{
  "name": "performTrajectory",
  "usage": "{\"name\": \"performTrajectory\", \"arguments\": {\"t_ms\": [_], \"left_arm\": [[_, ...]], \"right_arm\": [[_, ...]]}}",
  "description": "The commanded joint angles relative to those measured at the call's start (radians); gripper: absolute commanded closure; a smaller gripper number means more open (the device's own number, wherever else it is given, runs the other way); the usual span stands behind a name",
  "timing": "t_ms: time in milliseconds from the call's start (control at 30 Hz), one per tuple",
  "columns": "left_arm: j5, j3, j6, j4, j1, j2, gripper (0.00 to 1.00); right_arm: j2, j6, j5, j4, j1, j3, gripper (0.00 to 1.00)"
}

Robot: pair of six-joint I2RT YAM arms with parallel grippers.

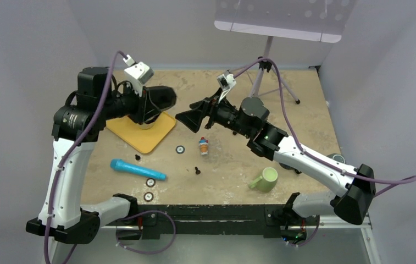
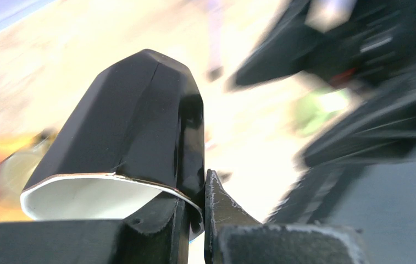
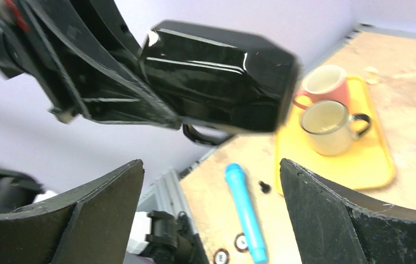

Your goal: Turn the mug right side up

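Note:
A black faceted mug (image 1: 161, 99) with a white inside hangs in the air over the table, lying on its side. My left gripper (image 1: 149, 107) is shut on its rim; in the left wrist view (image 2: 204, 190) one finger sits inside the mouth and one outside the black mug (image 2: 139, 121). The mug's base points toward my right gripper (image 1: 186, 120). In the right wrist view the mug (image 3: 222, 77) shows above my right gripper (image 3: 211, 212), handle hanging underneath. That gripper is wide open and empty, a short way from the mug.
A yellow tray (image 3: 354, 159) holds a pink mug (image 3: 321, 82) and a cream mug (image 3: 329, 126). A blue toy microphone (image 1: 138, 169), a small toy figure (image 1: 203, 146), washers (image 1: 150, 182) and a black screw (image 1: 198, 170) lie on the table. A green mug (image 1: 266, 179) lies front right. A tripod (image 1: 271, 71) stands at the back.

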Motion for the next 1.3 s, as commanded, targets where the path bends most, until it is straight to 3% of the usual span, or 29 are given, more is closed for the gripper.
{"name": "performTrajectory", "arguments": {"t_ms": [0,167,300,533,633,767,1267], "left_arm": [[-0.608,-0.117,0.458,-0.176,0.048,-0.047,1.0],[-0.696,-0.138,0.659,-0.268,0.305,0.096,1.0],[-0.738,-0.085,0.706,-0.255,0.408,0.317,1.0],[-0.779,0.391,0.632,-0.384,0.509,0.866,1.0],[-0.745,0.574,0.611,-0.449,0.508,1.0,1.0],[-0.728,0.648,0.609,-0.447,0.498,1.073,1.0],[-0.637,0.549,0.595,-0.429,0.46,1.157,1.0]], "right_arm": [[-0.079,-0.077,0.198,-0.147,0.001,-0.044,0.02],[-0.112,-0.134,0.27,-0.192,0.001,-0.09,0.02],[-0.113,-0.173,0.299,-0.229,0.001,-0.091,0.02],[-0.123,-0.224,0.355,-0.257,-0.001,-0.119,0.02],[-0.12,-0.242,0.38,-0.272,-0.001,-0.125,0.02],[-0.109,-0.247,0.387,-0.276,-0.002,-0.132,0.02],[-0.122,-0.228,0.469,-0.371,-0.007,-0.126,0.02]]}}
